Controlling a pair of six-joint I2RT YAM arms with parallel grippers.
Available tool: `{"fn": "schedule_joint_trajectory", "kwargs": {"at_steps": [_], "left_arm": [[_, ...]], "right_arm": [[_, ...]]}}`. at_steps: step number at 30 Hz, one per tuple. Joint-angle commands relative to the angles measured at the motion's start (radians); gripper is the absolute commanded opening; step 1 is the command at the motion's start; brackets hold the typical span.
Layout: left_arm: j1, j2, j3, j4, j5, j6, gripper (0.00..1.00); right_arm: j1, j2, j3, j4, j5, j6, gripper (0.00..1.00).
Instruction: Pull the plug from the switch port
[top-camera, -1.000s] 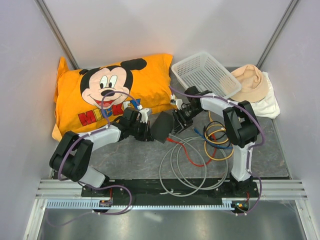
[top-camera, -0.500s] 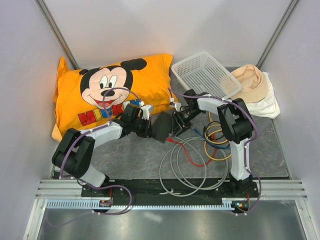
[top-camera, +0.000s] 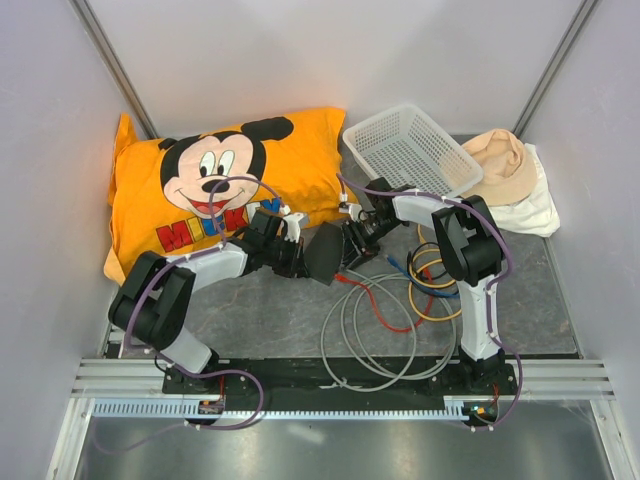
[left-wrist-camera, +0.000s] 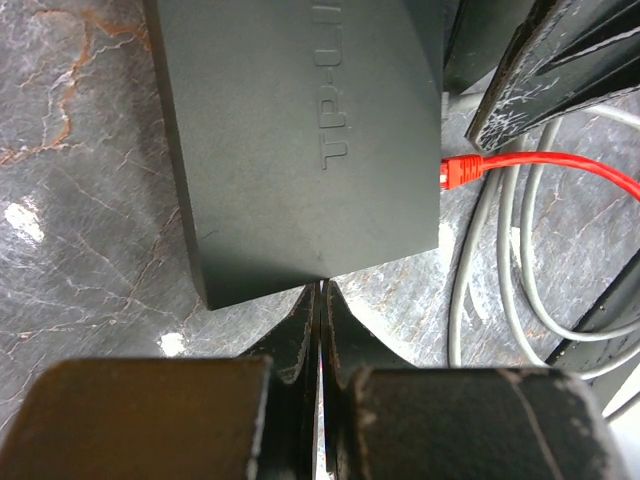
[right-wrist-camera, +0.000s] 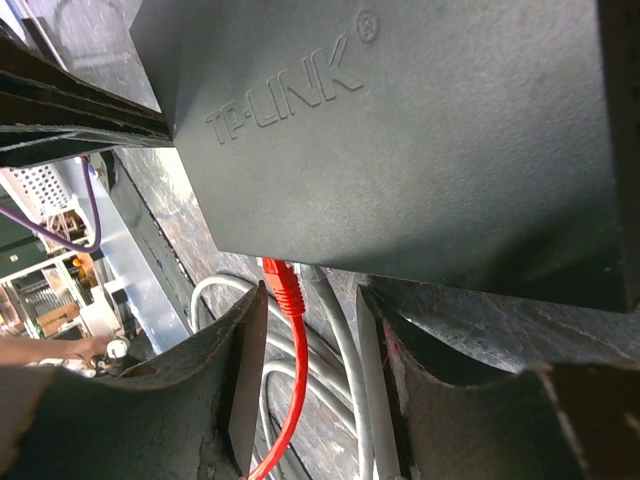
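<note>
The switch (top-camera: 322, 254) is a flat matte-black box lying between my two grippers; it fills the upper part of the left wrist view (left-wrist-camera: 300, 150) and the right wrist view (right-wrist-camera: 400, 130). A red plug (right-wrist-camera: 283, 290) sits in a port on its edge, and its red cable (top-camera: 385, 310) trails over the table. My right gripper (right-wrist-camera: 308, 335) stands open, its fingers on either side of the red plug and a grey cable (right-wrist-camera: 340, 330) beside it. My left gripper (left-wrist-camera: 320, 292) is shut, its tips against a neighbouring edge of the switch, nothing between them.
An orange Mickey pillow (top-camera: 210, 180) lies at the back left, a white mesh basket (top-camera: 410, 148) behind the right arm, and a beige cloth (top-camera: 505, 170) at the back right. Grey cable loops (top-camera: 370, 340) and yellow, black and blue cables (top-camera: 435, 275) lie near the right arm.
My right gripper has moved left, up to the port edge of the switch, and its jaws have narrowed around the plug. The left gripper stays shut against the switch.
</note>
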Motion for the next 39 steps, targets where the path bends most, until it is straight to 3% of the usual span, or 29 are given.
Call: {"fn": "schedule_joint_trajectory", "kwargs": {"at_steps": [1,12,23,31,39], "left_arm": [[-0.005,0.015,0.018,0.019,0.001,0.034,0.02],[-0.012,0.032,0.021,0.024,0.004,0.025,0.02],[-0.026,0.052,0.033,0.022,0.011,0.011,0.02],[-0.029,0.081,0.055,0.015,0.001,0.019,0.02],[-0.029,0.086,0.067,0.016,-0.003,0.016,0.02]], "right_arm": [[0.001,0.026,0.016,0.066,0.086,0.014,0.49],[0.004,0.049,0.020,0.082,0.137,0.057,0.38],[0.004,0.061,0.028,0.100,0.145,0.137,0.40],[0.006,0.086,0.017,0.094,0.125,0.143,0.34],[0.004,0.109,0.039,0.088,0.118,0.136,0.09]]}}
